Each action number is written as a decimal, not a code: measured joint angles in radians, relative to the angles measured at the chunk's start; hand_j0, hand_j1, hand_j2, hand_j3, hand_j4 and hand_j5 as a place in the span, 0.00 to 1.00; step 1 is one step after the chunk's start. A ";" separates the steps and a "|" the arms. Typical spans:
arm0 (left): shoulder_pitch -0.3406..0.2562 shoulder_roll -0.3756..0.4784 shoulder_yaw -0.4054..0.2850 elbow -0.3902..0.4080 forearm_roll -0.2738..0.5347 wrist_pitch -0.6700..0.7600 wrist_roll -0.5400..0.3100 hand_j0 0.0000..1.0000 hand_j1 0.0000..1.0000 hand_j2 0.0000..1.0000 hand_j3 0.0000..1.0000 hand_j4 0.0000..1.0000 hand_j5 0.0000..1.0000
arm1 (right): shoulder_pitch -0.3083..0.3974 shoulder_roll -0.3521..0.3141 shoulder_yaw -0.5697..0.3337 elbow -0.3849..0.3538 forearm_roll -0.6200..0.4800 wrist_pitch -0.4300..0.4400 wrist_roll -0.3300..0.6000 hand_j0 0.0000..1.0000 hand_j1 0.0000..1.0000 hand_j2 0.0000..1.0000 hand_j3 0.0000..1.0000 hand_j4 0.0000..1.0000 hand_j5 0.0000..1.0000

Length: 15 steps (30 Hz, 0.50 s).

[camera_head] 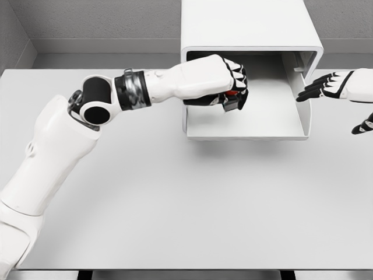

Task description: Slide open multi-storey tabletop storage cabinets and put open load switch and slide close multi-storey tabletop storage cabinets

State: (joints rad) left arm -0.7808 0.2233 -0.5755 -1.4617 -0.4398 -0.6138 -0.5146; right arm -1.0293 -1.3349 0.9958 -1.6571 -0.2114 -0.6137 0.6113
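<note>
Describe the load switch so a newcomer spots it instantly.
Find the white cabinet at the table's far edge; its drawer is slid open. Over the drawer, the left hand grips the load switch: small, grey, red-topped, the only coloured thing there.

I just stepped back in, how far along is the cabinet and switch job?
Done: the drawer is slid open. In hand: the left hand grips the switch over the drawer, not yet released. The right hand waits open beside the cabinet. Left: drop the switch in, slide the drawer shut.
</note>
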 measured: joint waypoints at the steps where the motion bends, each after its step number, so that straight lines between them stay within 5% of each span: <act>1: -0.002 -0.002 0.000 0.006 -0.001 0.000 0.000 0.35 0.35 0.35 0.35 0.35 0.35 | 0.000 -0.004 -0.001 0.000 0.001 0.000 0.000 1.00 1.00 1.00 1.00 1.00 1.00; 5: -0.006 -0.016 -0.001 0.029 -0.011 0.000 0.000 0.36 0.36 0.36 0.36 0.36 0.36 | 0.000 -0.010 -0.001 -0.002 0.002 0.000 0.000 1.00 1.00 1.00 1.00 1.00 1.00; 8: -0.008 -0.022 0.000 0.038 -0.021 0.000 0.002 0.69 0.69 0.69 0.69 0.69 0.69 | 0.000 -0.012 0.000 -0.004 0.003 0.000 0.000 1.00 1.00 1.00 1.00 1.00 1.00; 9: -0.008 -0.023 0.000 0.039 -0.024 0.000 0.002 0.74 0.74 0.74 0.74 0.74 0.74 | 0.000 -0.012 0.000 -0.004 0.003 0.000 0.000 1.00 1.00 1.00 1.00 1.00 1.00; 15: -0.006 -0.024 0.001 0.039 -0.038 0.000 0.004 0.77 0.77 0.77 0.77 0.77 0.77 | 0.000 -0.011 0.001 -0.005 0.004 0.000 0.000 1.00 1.00 1.00 1.00 1.00 1.00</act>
State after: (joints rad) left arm -0.7869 0.1990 -0.5748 -1.4229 -0.4779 -0.6137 -0.5107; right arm -1.0293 -1.3455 0.9967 -1.6624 -0.2072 -0.6137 0.6113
